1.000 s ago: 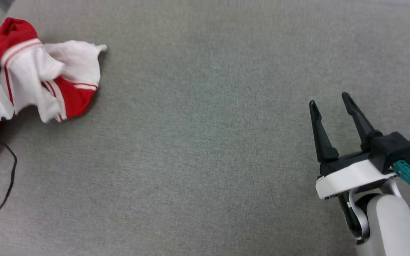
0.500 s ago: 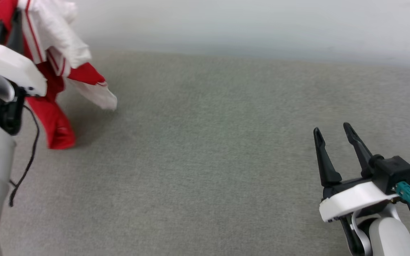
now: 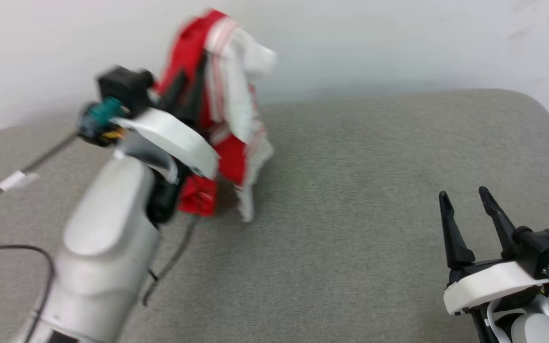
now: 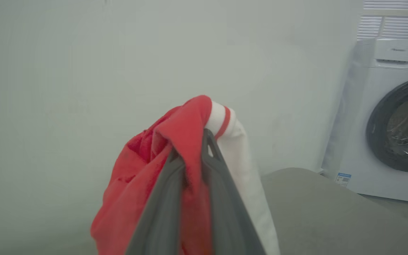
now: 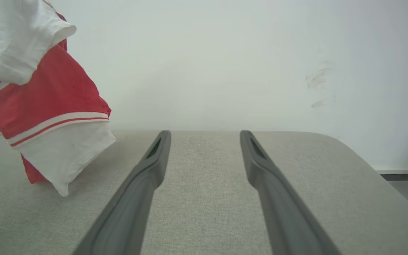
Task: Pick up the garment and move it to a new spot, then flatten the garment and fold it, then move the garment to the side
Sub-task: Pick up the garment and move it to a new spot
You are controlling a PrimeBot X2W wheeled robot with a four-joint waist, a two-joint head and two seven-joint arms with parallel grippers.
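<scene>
Between the closed fingers of my left gripper [image 4: 190, 145] a fold of the red and white jersey [image 3: 229, 95] is pinched tight. The rest hangs below my grip, and I cannot tell whether its lowest white corner touches the grey upholstered surface [image 3: 350, 190]. Well apart to that hand's right, my right gripper [image 3: 462, 193] is held well above the same surface, jaws spread wide and empty. Past my left fingertips, to the right, stands a white washing machine [image 4: 384, 117].
</scene>
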